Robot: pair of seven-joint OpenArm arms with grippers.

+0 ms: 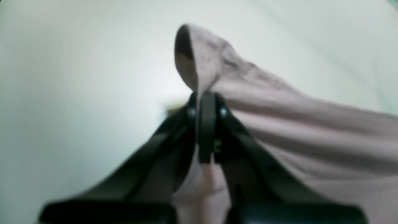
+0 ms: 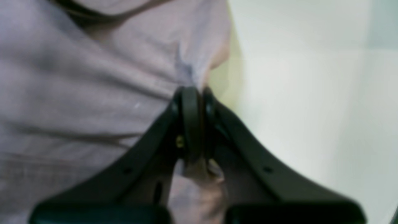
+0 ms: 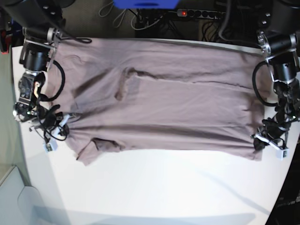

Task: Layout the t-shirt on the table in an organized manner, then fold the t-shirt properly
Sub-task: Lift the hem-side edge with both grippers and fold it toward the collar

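Overhead, a black power strip and tangled cables lay beyond the far edge of the smooth white tabletop, well clear of both arms. Broad bare tabletop stretched along the near side. Across the far half, the dusty mauve short-sleeved t-shirt lay spread sideways, wrinkled, one sleeve bunched at a near corner. The left gripper was clamped on a raised fold at the shirt's edge. The right gripper was pinched shut on fabric too, probably near the sleeve, though that blurred view left it unsure.
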